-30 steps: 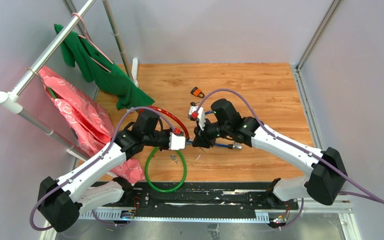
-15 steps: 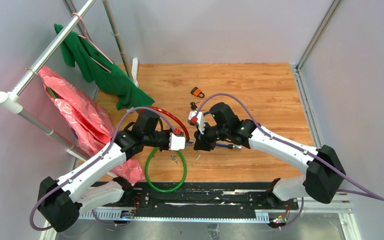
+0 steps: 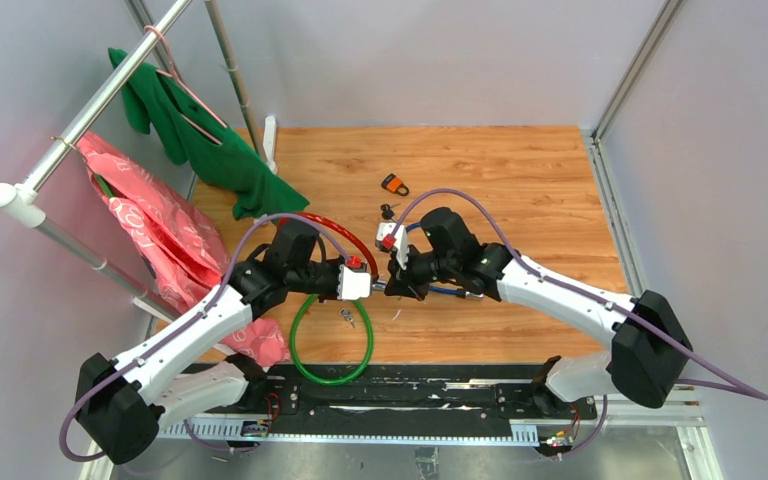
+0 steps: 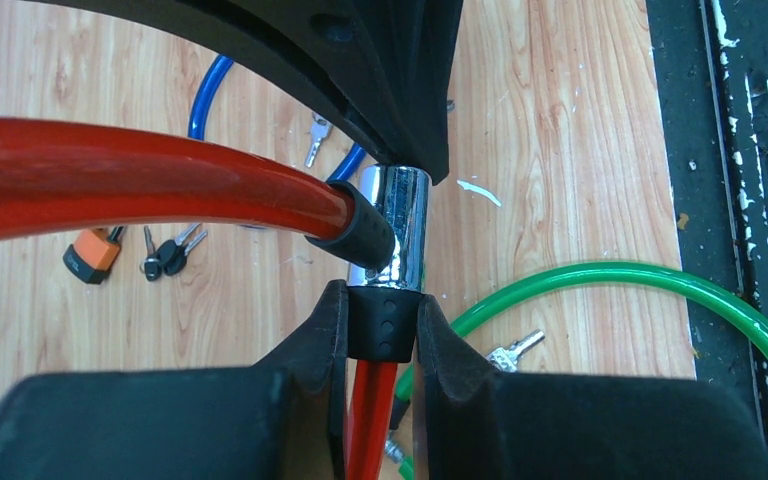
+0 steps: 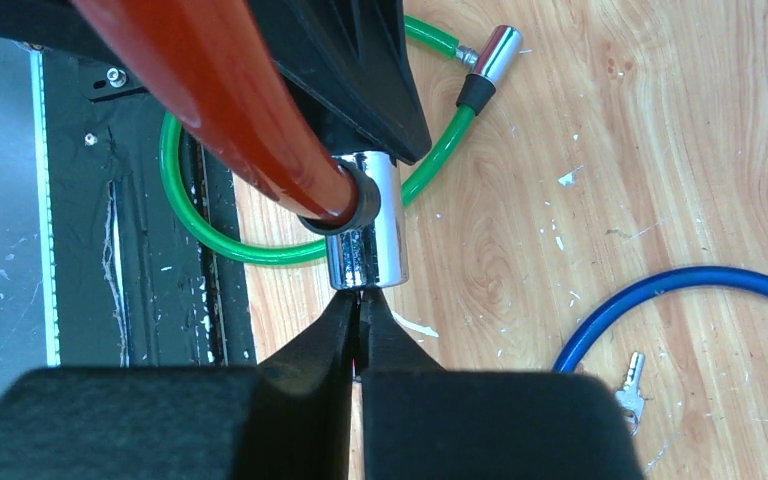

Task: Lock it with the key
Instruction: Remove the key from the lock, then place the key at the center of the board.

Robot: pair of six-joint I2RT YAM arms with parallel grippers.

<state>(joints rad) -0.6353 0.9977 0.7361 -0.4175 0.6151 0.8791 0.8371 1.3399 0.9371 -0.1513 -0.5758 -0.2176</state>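
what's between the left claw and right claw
The red lock's chrome cylinder, left claw clamped on one end, right claw shut at the other; both wrist views show it.

- Key: was not discernible between the pressed-together tips of the right pincer (image 5: 360, 303), at the chrome lock barrel (image 5: 365, 232).
- Red cable (image 4: 140, 180): ran off the left edge, left wrist view.
- Green cable (image 4: 610, 272): loop was cropped at the right edge, same view.
- Blue cable (image 5: 700, 275): was cropped at the right edge, right wrist view.
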